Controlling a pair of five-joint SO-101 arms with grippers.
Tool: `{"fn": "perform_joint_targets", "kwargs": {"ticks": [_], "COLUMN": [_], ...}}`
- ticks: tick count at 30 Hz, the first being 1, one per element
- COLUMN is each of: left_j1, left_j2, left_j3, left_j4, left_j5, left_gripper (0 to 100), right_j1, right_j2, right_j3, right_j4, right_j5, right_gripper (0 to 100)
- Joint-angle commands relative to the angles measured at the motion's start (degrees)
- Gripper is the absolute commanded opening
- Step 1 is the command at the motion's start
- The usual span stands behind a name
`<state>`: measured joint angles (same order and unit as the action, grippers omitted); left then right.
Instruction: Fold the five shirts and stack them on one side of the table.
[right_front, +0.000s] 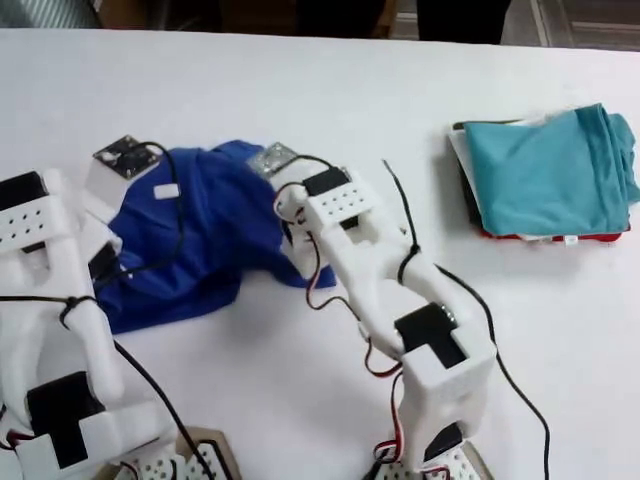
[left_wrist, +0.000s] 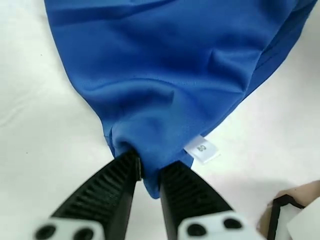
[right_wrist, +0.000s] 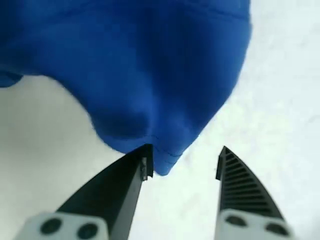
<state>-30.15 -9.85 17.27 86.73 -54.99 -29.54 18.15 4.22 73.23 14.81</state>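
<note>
From above, a crumpled blue shirt (right_front: 200, 235) lies on the white table (right_front: 330, 90) toward 9 o'clock, between the left arm (right_front: 50, 260) and the right arm (right_front: 370, 250). A stack of folded shirts (right_front: 545, 175), teal on top, sits at 3 o'clock.

At the left wrist, the left gripper (left_wrist: 150, 170) is clenched on a fold of the shirt beside its white tag (left_wrist: 202, 149).

At the right wrist, the right gripper (right_wrist: 184, 157) is released, with one finger (right_wrist: 142, 162) touching the shirt's hem.
</note>
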Motion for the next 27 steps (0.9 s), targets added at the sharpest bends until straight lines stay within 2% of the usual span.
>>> {"fn": "perform_joint_targets", "kwargs": {"ticks": [1,12,23,25,27], "left_j1": [0.5,0.5,0.5,0.5,0.5], "left_j2": [-2.8,-2.8,-2.8,-2.8,-2.8], "left_j3": [-0.6,-0.4,-0.7,-0.7,-0.7], "left_j4": [-0.6,-0.4,-0.4,-0.3,-0.3], "left_j5": [0.2,0.2,0.2,0.2,0.2], "left_gripper": [3,3,3,3,3], "right_j1": [2.3,-2.8,-2.2,-1.5,-0.8], "right_j2": [-2.7,1.3,9.2,9.5,8.4], "right_j3": [-0.6,2.1,2.5,2.5,2.4], "right_j4": [-2.8,-0.8,-0.9,-0.9,-1.8], "right_j5": [0.1,0.1,0.1,0.1,0.1], "right_gripper": [21.2,21.1,21.1,18.5,9.1]}}
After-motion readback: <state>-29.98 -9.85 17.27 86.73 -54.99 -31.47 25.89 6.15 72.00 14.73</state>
